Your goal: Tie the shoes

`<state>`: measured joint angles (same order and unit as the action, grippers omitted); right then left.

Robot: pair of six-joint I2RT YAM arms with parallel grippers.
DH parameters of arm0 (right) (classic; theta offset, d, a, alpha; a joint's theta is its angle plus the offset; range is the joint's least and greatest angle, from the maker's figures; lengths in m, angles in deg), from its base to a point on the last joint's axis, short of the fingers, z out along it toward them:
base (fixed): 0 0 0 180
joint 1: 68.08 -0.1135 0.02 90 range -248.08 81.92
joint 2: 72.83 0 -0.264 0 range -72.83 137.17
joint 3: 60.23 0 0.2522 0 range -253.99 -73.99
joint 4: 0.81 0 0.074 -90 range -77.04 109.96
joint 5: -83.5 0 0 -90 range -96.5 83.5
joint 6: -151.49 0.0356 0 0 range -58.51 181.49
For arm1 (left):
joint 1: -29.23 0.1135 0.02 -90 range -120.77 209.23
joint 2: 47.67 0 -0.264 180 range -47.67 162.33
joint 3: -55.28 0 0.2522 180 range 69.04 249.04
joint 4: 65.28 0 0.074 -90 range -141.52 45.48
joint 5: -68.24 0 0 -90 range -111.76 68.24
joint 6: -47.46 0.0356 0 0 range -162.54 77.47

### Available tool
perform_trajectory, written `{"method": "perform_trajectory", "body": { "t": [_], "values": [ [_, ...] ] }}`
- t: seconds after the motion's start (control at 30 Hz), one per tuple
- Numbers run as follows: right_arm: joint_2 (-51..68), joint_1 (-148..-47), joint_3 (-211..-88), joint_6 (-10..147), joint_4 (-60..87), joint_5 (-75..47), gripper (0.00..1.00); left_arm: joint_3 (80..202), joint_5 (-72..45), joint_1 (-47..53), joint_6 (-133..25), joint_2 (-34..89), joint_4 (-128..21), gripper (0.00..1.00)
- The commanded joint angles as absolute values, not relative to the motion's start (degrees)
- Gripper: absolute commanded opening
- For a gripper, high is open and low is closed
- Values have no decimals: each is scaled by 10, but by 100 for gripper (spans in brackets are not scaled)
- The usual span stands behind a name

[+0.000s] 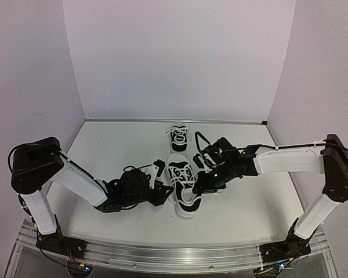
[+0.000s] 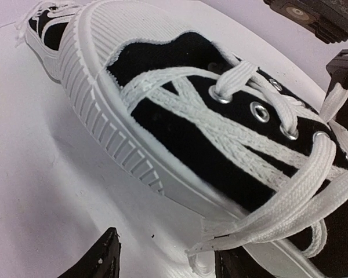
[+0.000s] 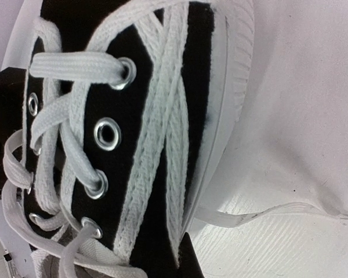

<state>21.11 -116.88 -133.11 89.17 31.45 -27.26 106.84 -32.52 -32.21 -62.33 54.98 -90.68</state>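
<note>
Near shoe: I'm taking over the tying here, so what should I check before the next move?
1. Near shoe upright on its sole: ok.
2. Bow tied: not ok; the laces lie loose out to the sides.
3. Left pincer open, with a lace end by its fingers: ok.
4. Right pincer shut: ok.
5. Right pincer actually holding a lace: cannot tell.
6. Far shoe apart from both pincers: ok.
</note>
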Motion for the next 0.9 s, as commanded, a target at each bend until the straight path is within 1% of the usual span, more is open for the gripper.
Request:
{"method": "perform_trajectory", "body": {
  "t": [0.0, 0.1, 0.2, 0.3, 0.4, 0.47, 0.53, 0.6, 0.63, 0.73, 0.8, 0.87],
  "values": [
    [158, -1184, -1367, 890, 259, -352, 0, 1080, -436, -319, -633, 524, -976, 48],
    [146, -1184, -1364, 895, 259, -348, 0, 1072, -474, -319, -638, 518, -991, 31],
    [136, -1183, -1362, 899, 260, -334, 0, 1068, -490, -319, -624, 511, -990, 23],
    [115, -1182, -1361, 904, 269, -301, 0, 1060, -524, -319, -618, 487, -949, 13],
    [90, -1173, -1356, 915, 278, -275, 0, 1048, -557, -319, -612, 443, -892, 10],
    [74, -1164, -1354, 918, 282, -264, 0, 1033, -561, -319, -604, 414, -857, 10],
    [65, -1154, -1359, 918, 286, -264, 0, 1014, -534, -317, -589, 383, -852, 13],
    [62, -1145, -1370, 917, 289, -274, 0, 992, -458, -314, -559, 366, -870, 20],
    [65, -1144, -1378, 917, 289, -282, 0, 986, -424, -313, -543, 364, -882, 26],
    [75, -1142, -1401, 924, 290, -307, 0, 981, -339, -314, -508, 380, -929, 47],
    [83, -1142, -1419, 930, 290, -324, 0, 980, -305, -315, -491, 407, -982, 57],
    [89, -1142, -1434, 937, 290, -338, 0, 981, -270, -315, -470, 447, -1053, 65]
  ]
}}
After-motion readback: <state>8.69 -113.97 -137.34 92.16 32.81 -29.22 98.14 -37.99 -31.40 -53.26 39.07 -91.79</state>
